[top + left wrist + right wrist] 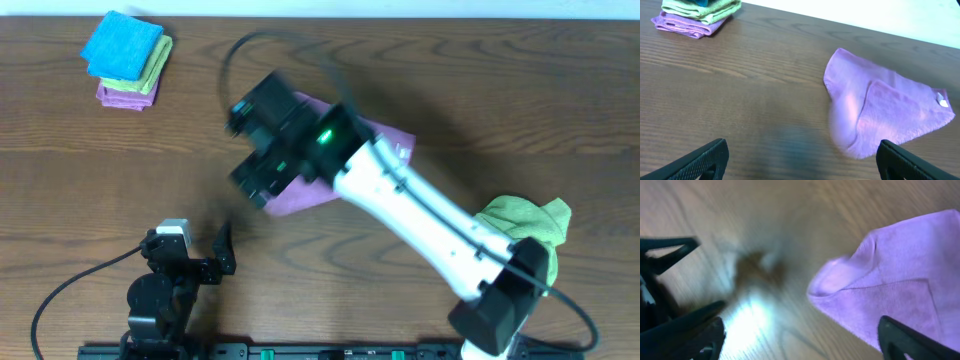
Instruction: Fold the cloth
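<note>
A purple cloth (385, 135) lies folded on the wooden table at the middle, mostly hidden under my right arm in the overhead view. It shows in the left wrist view (890, 112) and in the right wrist view (900, 295), with a rounded fold at its near corner. My right gripper (800, 340) is open and empty above the cloth's left edge; in the overhead view it is blurred (262, 140). My left gripper (802, 160) is open and empty, low at the front left (190, 250), well short of the cloth.
A stack of folded cloths, blue on green on purple (127, 58), lies at the back left and shows in the left wrist view (695, 12). A crumpled green cloth (525, 222) lies at the right near the right arm's base.
</note>
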Robot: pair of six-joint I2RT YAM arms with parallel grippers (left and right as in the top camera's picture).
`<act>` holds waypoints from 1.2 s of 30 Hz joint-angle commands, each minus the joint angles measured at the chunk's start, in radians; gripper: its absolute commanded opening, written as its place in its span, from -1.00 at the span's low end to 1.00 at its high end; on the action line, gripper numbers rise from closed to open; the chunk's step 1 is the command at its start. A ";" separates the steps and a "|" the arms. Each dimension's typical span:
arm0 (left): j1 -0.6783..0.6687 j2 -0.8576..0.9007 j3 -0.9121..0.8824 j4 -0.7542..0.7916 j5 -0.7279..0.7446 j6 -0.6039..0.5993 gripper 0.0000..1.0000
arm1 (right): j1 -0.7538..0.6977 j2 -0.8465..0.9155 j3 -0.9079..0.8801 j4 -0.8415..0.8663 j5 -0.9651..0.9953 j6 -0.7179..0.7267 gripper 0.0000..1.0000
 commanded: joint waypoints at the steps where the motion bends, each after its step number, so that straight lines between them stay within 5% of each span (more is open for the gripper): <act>1: 0.004 -0.006 -0.021 -0.003 -0.004 -0.001 0.91 | 0.010 0.000 0.001 0.003 0.187 -0.030 0.99; 5: 0.004 -0.006 -0.021 -0.003 -0.004 -0.001 0.91 | -0.036 0.012 -0.013 -0.002 0.190 -0.014 0.89; 9: 0.004 -0.006 -0.021 -0.003 -0.004 -0.001 0.91 | -0.153 0.071 -0.077 0.006 0.190 0.027 0.19; 22: 0.004 -0.006 -0.021 -0.003 -0.004 -0.001 0.91 | -0.247 0.316 -0.105 0.117 0.189 -0.224 0.65; 29: 0.004 -0.006 -0.021 -0.003 -0.004 -0.001 0.91 | -0.250 0.324 -0.105 0.245 0.190 -0.421 0.66; 36: 0.004 -0.006 -0.021 -0.004 -0.004 -0.001 0.91 | -0.253 0.346 -0.105 0.241 0.188 -0.491 0.39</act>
